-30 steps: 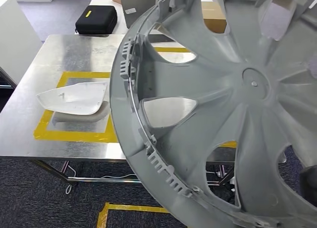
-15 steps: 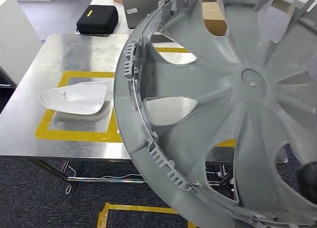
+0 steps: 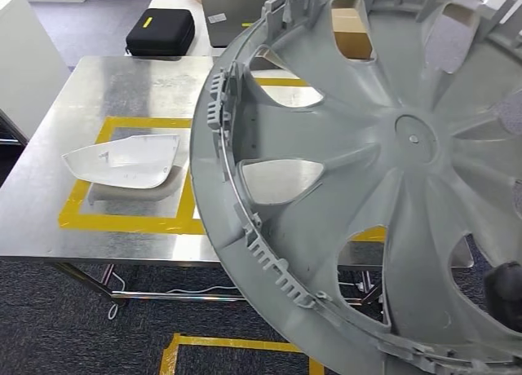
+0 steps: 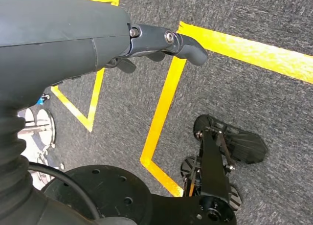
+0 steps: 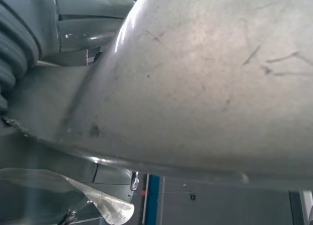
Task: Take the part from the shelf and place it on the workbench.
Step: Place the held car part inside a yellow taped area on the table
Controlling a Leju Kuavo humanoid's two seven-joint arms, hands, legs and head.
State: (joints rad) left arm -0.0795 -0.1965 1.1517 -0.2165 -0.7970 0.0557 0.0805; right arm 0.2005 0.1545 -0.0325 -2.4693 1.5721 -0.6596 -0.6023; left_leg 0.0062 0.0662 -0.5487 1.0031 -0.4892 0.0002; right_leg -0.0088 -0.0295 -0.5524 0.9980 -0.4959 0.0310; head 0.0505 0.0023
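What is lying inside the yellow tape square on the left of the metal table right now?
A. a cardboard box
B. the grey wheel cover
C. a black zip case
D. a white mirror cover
D: the white mirror cover lies within the yellow tape square on the metal table, while the grey wheel cover is up in front of the camera, not in that square.
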